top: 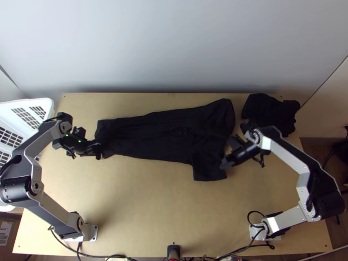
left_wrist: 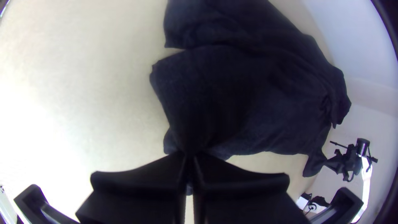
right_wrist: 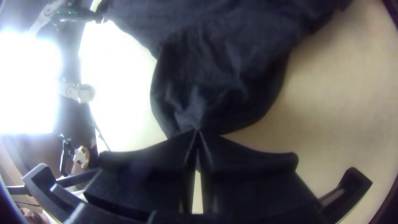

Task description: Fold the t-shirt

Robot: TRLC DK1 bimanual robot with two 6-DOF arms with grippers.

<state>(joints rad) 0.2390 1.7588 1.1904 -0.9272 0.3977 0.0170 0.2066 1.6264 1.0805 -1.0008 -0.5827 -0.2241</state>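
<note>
the black t-shirt lies across the worktop in a long, thin shape. the left hand is closed tight on one end, and the right hand pinches cloth at the other. it looks folded long ways, i think; making it short and neat is left.

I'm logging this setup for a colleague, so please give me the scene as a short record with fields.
garment: black t-shirt, lying long across the table, wider toward the top view's right
left gripper: jaws closed on the shirt's narrower end
right gripper: jaws closed on cloth at the shirt's wider end
other cloth: dark bundle, bunched at the table's far right
container: white slotted basket, at the top view's left edge
</note>
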